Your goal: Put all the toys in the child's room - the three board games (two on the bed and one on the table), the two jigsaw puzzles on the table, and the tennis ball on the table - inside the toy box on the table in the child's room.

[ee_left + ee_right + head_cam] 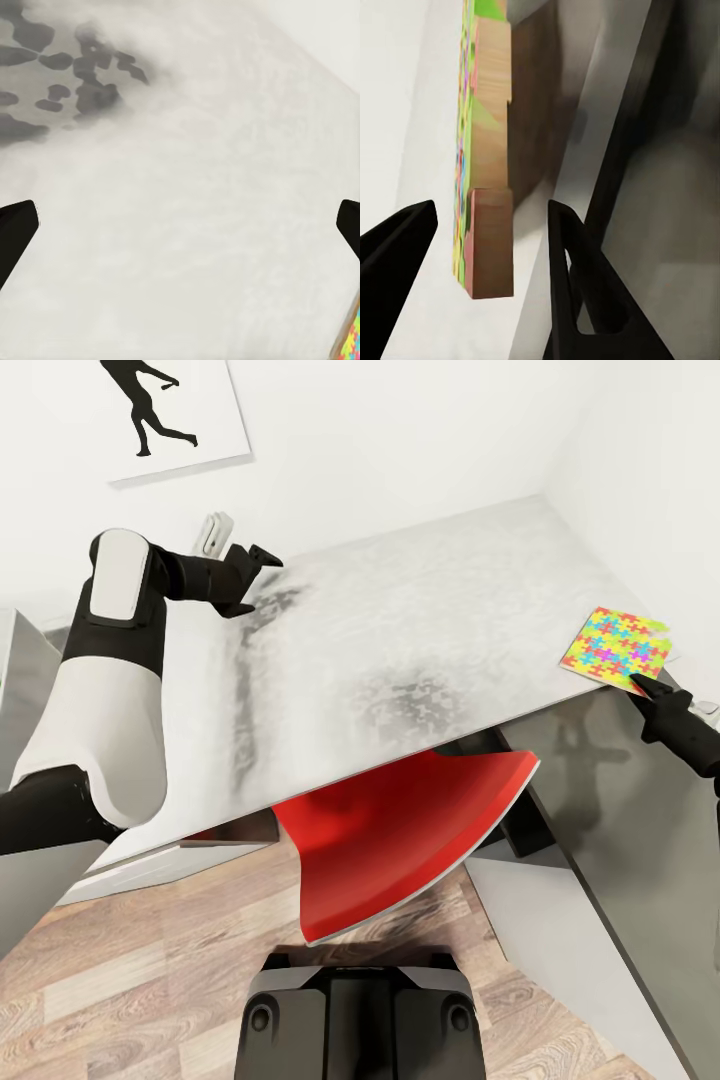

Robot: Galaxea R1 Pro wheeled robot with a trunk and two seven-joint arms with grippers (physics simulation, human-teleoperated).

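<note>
From my head I look down on the table (420, 630), its pale top mostly bare. One jigsaw puzzle (614, 643) lies flat at the far right edge, partly over the lip. My right gripper (634, 681) reaches in at the puzzle's near corner, close against it. My left gripper (262, 560) hovers over the back left of the table, well apart from the puzzle, holding nothing. A red chair seat (400, 840) is tucked under the table edge.

At my left wrist, my two fingertips (18, 229) stand wide apart over bare tabletop, so that gripper is released. A sliver of the puzzle shows at the frame's corner.

At my right wrist, the puzzle's wooden edge sits between my spread fingers (574, 262) (the pads look clear of it, though the angle is poor), so I judge it open and about to close.

The job looks early: this puzzle is not yet gripped, and it remains to be carried to the toy box.
</note>
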